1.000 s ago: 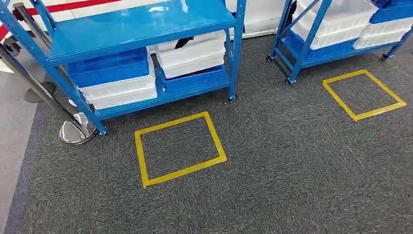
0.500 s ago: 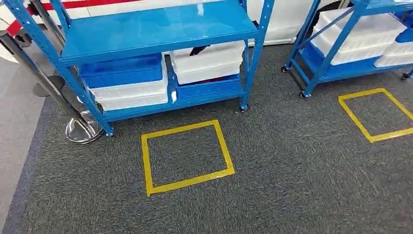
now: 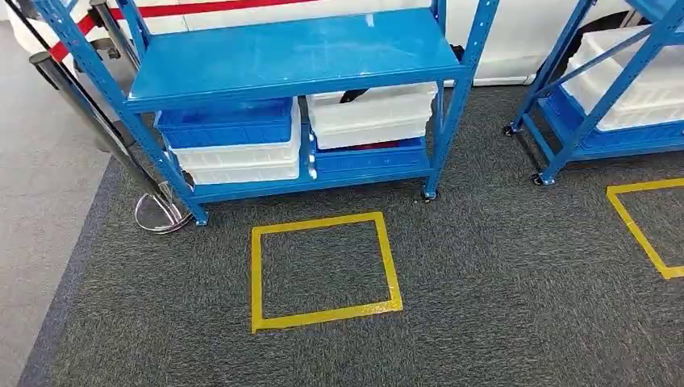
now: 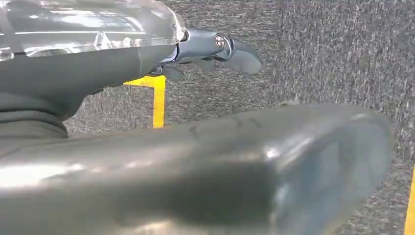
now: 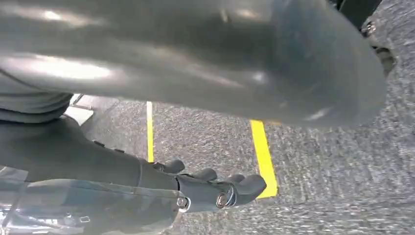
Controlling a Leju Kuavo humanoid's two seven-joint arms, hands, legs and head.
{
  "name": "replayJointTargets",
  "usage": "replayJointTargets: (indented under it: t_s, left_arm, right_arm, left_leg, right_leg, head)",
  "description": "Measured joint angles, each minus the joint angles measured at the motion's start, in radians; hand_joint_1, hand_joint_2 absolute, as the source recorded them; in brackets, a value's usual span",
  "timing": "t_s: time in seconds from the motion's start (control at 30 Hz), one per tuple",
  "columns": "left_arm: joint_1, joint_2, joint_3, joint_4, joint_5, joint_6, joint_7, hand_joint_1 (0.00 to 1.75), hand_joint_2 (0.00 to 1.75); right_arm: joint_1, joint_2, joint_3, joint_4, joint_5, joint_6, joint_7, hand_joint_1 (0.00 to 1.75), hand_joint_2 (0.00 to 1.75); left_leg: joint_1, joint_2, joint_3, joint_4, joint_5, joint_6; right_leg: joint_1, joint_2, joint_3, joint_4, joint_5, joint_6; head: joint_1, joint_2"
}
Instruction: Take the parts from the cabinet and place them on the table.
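**Approach to the cabinet, nothing picked yet**

The robot stands on dark carpet facing the blue cabinet (image 3: 298,97), an open shelving frame on small wheels. The yellow floor square (image 3: 323,270) taped on the carpet lies just in front of the cabinet's lower shelf, and the robot appears to be short of it. On that lower shelf sit the bins that presumably hold the parts: a blue bin (image 3: 226,125) stacked on a white bin (image 3: 238,161) toward the frame's left post, and a white bin stack (image 3: 373,113) over another blue bin (image 3: 369,157) toward its right post. Something dark pokes up from the white bin stack, too small to identify. The cabinet's upper shelf shows a bare blue top. A chrome stanchion base (image 3: 161,214) stands just beside the cabinet's left front leg, and a second blue rack (image 3: 597,97) stands well apart on the far side of its right post.

The left robot hand (image 4: 210,51) hangs over the carpet near a yellow tape line, fingers loosely spread and holding nothing. The right robot hand (image 5: 215,188) likewise hangs above the carpet with fingers apart and empty.

The step in hand looks like positioning before the cabinet. The next move likely calls for stepping onto the yellow floor square, squaring up, then reaching low to the bins without striking the frame's posts.
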Motion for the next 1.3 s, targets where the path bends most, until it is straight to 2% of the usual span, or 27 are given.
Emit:
replayJointTargets:
  t_s: [0.07,0.13,0.17,0.2,0.23,0.27,0.33,0.47,0.5,0.53,0.63,0.67,0.7,0.77,0.83,0.87,0.9,0.97,1.0,1.03,1.07,1.13,1.17,1.2,1.23,1.27,1.3]
  left_arm:
    - [0.005,0.0,0.0,0.0,0.002,0.0,0.0,0.0,0.0]
    - [0.008,0.001,0.0,0.0,0.002,0.0,0.0,0.0,0.0]
    - [0.008,0.002,0.0,0.0,0.002,0.0,0.0,0.0,0.0]
    - [0.004,0.002,0.0,0.0,0.002,0.0,-0.001,0.0,0.0]
    - [0.005,0.001,0.0,0.0,0.002,0.0,-0.002,0.0,0.0]
    - [0.006,0.001,0.0,0.0,0.002,0.0,-0.002,0.0,0.0]
    - [0.008,-0.002,0.0,0.0,0.002,0.0,-0.002,0.0,0.0]
    - [0.004,-0.003,0.0,0.0,0.002,0.0,-0.002,0.0,0.0]
    - [0.004,-0.004,0.0,0.0,0.002,0.0,-0.002,0.0,0.0]
    - [0.004,-0.005,0.0,0.0,0.002,0.0,-0.002,0.0,0.0]
    - [0.01,-0.008,0.0,0.0,0.003,0.0,-0.002,0.0,0.0]
    - [0.008,-0.008,0.0,0.0,0.003,0.0,-0.002,0.0,0.0]
    - [0.002,-0.008,0.0,0.0,0.003,0.0,-0.002,0.0,0.0]
    - [0.001,-0.008,0.0,0.0,0.003,0.0,-0.002,0.0,0.0]
    - [-0.001,-0.007,0.0,0.0,0.003,0.0,-0.002,0.0,0.0]
    - [-0.001,-0.008,0.0,0.0,0.003,0.0,-0.002,0.0,0.0]
    - [-0.001,-0.008,0.0,0.0,0.003,0.0,-0.002,0.0,0.0]
    - [0.0,-0.009,0.0,0.0,0.003,0.0,-0.002,0.0,0.0]
    - [0.0,-0.008,0.0,0.0,0.003,0.0,-0.002,0.0,0.0]
    - [0.003,-0.008,0.0,0.0,0.003,0.0,-0.002,0.0,0.0]
    - [0.006,-0.008,0.0,0.0,0.003,0.0,-0.002,0.0,0.0]
    - [0.01,-0.008,0.0,0.0,0.003,0.0,-0.001,0.0,0.0]
    - [0.016,-0.005,0.0,0.001,0.003,0.0,0.0,0.0,0.0]
    - [0.014,-0.006,0.0,0.001,0.003,0.0,0.0,0.0,0.0]
    - [0.01,-0.006,0.0,0.001,0.003,0.0,0.001,0.0,0.0]
    - [0.01,-0.006,0.0,0.001,0.003,0.0,0.001,0.0,0.0]
    - [0.01,-0.006,0.0,0.001,0.003,0.0,0.001,0.0,0.0]
  right_arm:
    - [0.0,0.0,0.0,0.0,0.0,0.0,0.0,0.0,0.0]
    - [0.002,0.0,-0.001,0.0,0.0,0.0,-0.001,0.0,0.0]
    - [0.001,0.001,-0.002,0.0,0.0,0.0,-0.001,0.0,0.0]
    - [-0.001,0.001,-0.002,0.0,0.0,0.0,-0.002,0.0,0.0]
    - [-0.002,0.001,-0.002,0.0,0.0,0.0,-0.002,0.0,0.0]
    - [-0.001,0.001,-0.002,0.0,0.0,0.0,-0.003,0.0,0.0]
    - [-0.003,0.0,-0.002,0.0,0.0,0.0,-0.003,0.0,0.0]
    - [-0.004,0.0,-0.002,0.0,0.0,0.0,-0.003,0.0,0.0]
    - [-0.003,-0.001,-0.002,0.0,0.0,0.0,-0.003,0.0,0.0]
    - [-0.003,-0.001,-0.002,0.0,0.0,0.0,-0.003,0.0,0.0]
    - [0.006,-0.004,-0.002,0.0,0.0,0.0,-0.003,0.0,0.0]
    - [0.007,-0.004,-0.003,0.0,0.0,0.0,-0.003,0.0,0.0]
    - [0.002,-0.004,-0.003,0.0,0.0,0.0,-0.003,0.0,0.0]
    - [0.002,-0.004,-0.003,0.0,0.0,0.0,-0.003,0.0,0.0]
    - [0.002,-0.004,-0.003,0.0,0.0,0.0,-0.003,0.0,0.0]
    - [0.002,-0.005,-0.004,-0.001,0.0,0.0,-0.003,0.0,0.0]
    - [0.002,-0.005,-0.004,-0.001,0.0,0.0,-0.003,0.0,0.0]
    - [0.002,-0.004,-0.005,-0.001,0.0,0.0,-0.003,0.0,0.0]
    - [0.002,-0.004,-0.005,-0.001,0.0,0.0,-0.003,0.0,0.0]
    - [0.002,-0.004,-0.006,-0.001,0.0,0.0,-0.003,0.0,0.0]
    - [0.003,-0.004,-0.008,-0.001,0.0,0.0,-0.003,0.0,0.0]
    - [0.003,-0.004,-0.01,-0.001,0.0,0.007,-0.003,0.0,0.0]
    - [0.005,-0.001,-0.01,0.0,0.0,0.012,-0.003,0.0,0.0]
    - [0.005,-0.001,-0.011,0.0,0.0,0.017,-0.005,0.0,0.0]
    - [0.002,-0.001,-0.011,-0.001,0.0,0.018,-0.009,0.0,1.75]
    - [0.001,-0.001,-0.011,-0.001,0.0,0.019,-0.009,0.0,1.75]
    - [-0.002,0.0,-0.011,-0.001,0.0,0.02,-0.01,0.0,0.0]
  left_leg:
    - [-0.002,0.001,0.028,-0.116,0.096,0.013]
    - [-0.016,0.016,0.069,-0.275,0.21,0.041]
    - [-0.021,0.02,0.067,-0.271,0.164,0.043]
    - [-0.023,0.017,0.071,-0.275,0.156,0.044]
    - [-0.022,0.016,0.074,-0.288,0.177,0.051]
    - [-0.021,0.014,0.086,-0.293,0.18,0.056]
    - [-0.011,0.01,0.125,-0.314,0.182,0.06]
    - [-0.011,0.002,0.139,-0.315,0.161,0.069]
    - [-0.011,-0.001,0.147,-0.314,0.154,0.067]
    - [-0.009,-0.004,0.16,-0.314,0.144,0.064]
    - [-0.005,-0.009,0.196,-0.314,0.11,0.047]
    - [-0.008,-0.011,0.207,-0.308,0.099,0.039]
    - [-0.008,-0.011,0.202,-0.311,0.095,0.032]
    - [-0.009,-0.011,0.215,-0.307,0.096,0.021]
    - [-0.006,-0.005,0.196,-0.26,0.103,0.016]
    - [-0.006,-0.002,0.158,-0.194,0.107,0.011]
    - [-0.004,0.0,0.105,-0.116,0.088,0.005]
    - [-0.003,0.0,0.018,-0.007,0.014,0.0]
    - [-0.003,0.0,-0.007,0.006,-0.003,0.002]
    - [-0.003,0.0,-0.016,-0.015,0.002,0.005]
    - [-0.004,0.0,-0.01,-0.069,0.032,0.01]
    - [-0.014,0.003,0.017,-0.218,0.167,0.036]
    - [-0.021,0.004,0.014,-0.255,0.229,0.046]
    - [-0.024,0.003,0.02,-0.254,0.201,0.047]
    - [-0.025,0.003,0.033,-0.256,0.202,0.048]
    - [-0.026,0.002,0.038,-0.268,0.198,0.056]
    - [-0.023,-0.003,0.063,-0.277,0.197,0.063]
  right_leg:
    - [0.004,-0.003,0.025,0.0,-0.016,0.0]
    - [0.006,-0.008,0.042,-0.003,-0.033,0.002]
    - [0.011,-0.008,0.047,-0.001,-0.038,0.009]
    - [0.009,-0.01,0.044,-0.003,-0.043,0.018]
    - [0.011,-0.013,0.058,0.0,-0.04,0.023]
    - [0.011,-0.014,0.061,0.008,-0.031,0.031]
    - [0.009,-0.006,0.06,0.041,-0.048,0.04]
    - [0.003,0.004,-0.103,0.271,-0.152,0.054]
    - [0.0,0.004,-0.123,0.281,-0.144,0.058]
    - [-0.002,0.003,-0.124,0.25,-0.112,0.059]
    - [-0.01,0.004,-0.065,0.031,0.053,0.062]
    - [-0.002,0.003,-0.072,0.022,0.031,0.054]
    - [0.001,0.004,-0.07,0.026,0.028,0.037]
    - [0.002,0.005,-0.066,0.022,0.032,0.024]
    - [-0.004,0.004,-0.044,0.013,0.024,0.011]
    - [-0.004,0.002,-0.032,0.009,0.018,0.006]
    - [-0.004,0.001,-0.022,0.006,0.01,0.003]
    - [-0.001,0.002,-0.002,0.005,-0.008,0.0]
    - [0.0,0.003,0.011,0.005,-0.018,0.0]
    - [0.001,0.005,0.027,0.005,-0.03,0.0]
    - [0.003,0.006,0.044,0.005,-0.042,0.0]
    - [0.007,0.004,0.074,0.002,-0.065,0.002]
    - [0.008,0.004,0.084,0.006,-0.075,0.004]
    - [0.01,0.01,0.09,0.002,-0.084,0.014]
    - [0.008,0.008,0.099,-0.007,-0.093,0.021]
    - [0.009,0.007,0.112,0.006,-0.081,0.029]
    - [0.01,0.006,0.118,0.014,-0.073,0.038]
  head:
    - [0.0,0.0]
    - [0.001,0.0]
    - [0.004,0.0]
    - [0.002,0.0]
    - [0.003,0.0]
    - [0.002,0.0]
    - [0.004,0.0]
    - [0.008,0.0]
    - [0.007,0.0]
    - [0.008,0.0]
    - [0.008,0.0]
    - [0.009,0.0]
    - [0.009,0.0]
    - [0.01,0.0]
    - [0.01,0.0]
    - [0.006,0.0]
    - [0.006,0.0]
    - [0.006,0.0]
    - [0.006,0.0]
    - [0.006,0.0]
    - [0.006,0.0]
    - [0.006,0.0]
    - [0.008,0.0]
    - [0.006,0.0]
    - [0.006,0.0]
    - [0.007,0.0]
    - [0.006,0.0]
